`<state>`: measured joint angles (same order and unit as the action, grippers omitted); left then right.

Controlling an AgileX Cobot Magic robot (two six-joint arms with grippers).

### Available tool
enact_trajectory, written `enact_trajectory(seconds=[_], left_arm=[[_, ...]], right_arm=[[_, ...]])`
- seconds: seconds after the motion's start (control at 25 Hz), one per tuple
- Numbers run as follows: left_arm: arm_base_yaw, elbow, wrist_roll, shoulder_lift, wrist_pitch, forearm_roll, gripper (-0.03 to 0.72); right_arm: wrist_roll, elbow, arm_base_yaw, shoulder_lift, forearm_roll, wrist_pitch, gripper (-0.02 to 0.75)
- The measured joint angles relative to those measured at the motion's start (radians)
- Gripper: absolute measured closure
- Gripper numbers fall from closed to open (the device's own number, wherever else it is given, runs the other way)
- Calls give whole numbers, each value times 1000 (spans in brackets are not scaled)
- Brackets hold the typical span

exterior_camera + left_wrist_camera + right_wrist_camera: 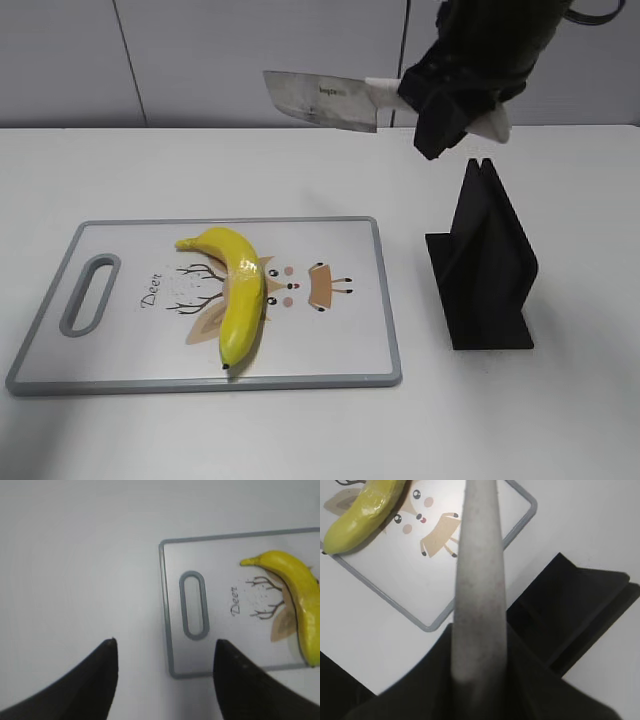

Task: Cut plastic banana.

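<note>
The plastic banana (238,293) looks glossy and smooth; the cutting board (340,350) seems matt plastic with a grey rim; the knife (320,100) blade is brushed metal; the stand (485,265) is matt black.

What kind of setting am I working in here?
Probably a lab tabletop staged as a kitchen: plain white table, deer-print grey-rimmed cutting board with a yellow plastic banana, black knife stand.

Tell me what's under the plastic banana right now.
The plastic banana lies on the cutting board, over a printed deer cartoon beside the word Deer. Antlers, an ear and the face show around it; the banana covers the print directly beneath it.
</note>
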<state>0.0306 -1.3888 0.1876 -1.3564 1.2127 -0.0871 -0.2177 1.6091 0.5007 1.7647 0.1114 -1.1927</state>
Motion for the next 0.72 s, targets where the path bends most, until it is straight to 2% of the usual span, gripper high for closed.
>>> enact_trajectory(seconds=[0.12, 0.28, 0.48, 0.6, 0.72], left_arm=[[1, 138, -1, 95, 1, -9, 104], [1, 366, -2, 281, -3, -5, 105], [1, 618, -3, 596, -116, -4, 123], [1, 728, -4, 790, -181, 0, 140], [1, 797, -5, 967, -207, 1, 150]], right_arm=[[28, -103, 0, -69, 39, 29, 570], [41, -307, 0, -229, 71, 148, 570], [126, -519, 0, -409, 72, 291, 570], [209, -587, 0, -488, 58, 354, 570], [329, -624, 0, -554, -5, 385, 570]])
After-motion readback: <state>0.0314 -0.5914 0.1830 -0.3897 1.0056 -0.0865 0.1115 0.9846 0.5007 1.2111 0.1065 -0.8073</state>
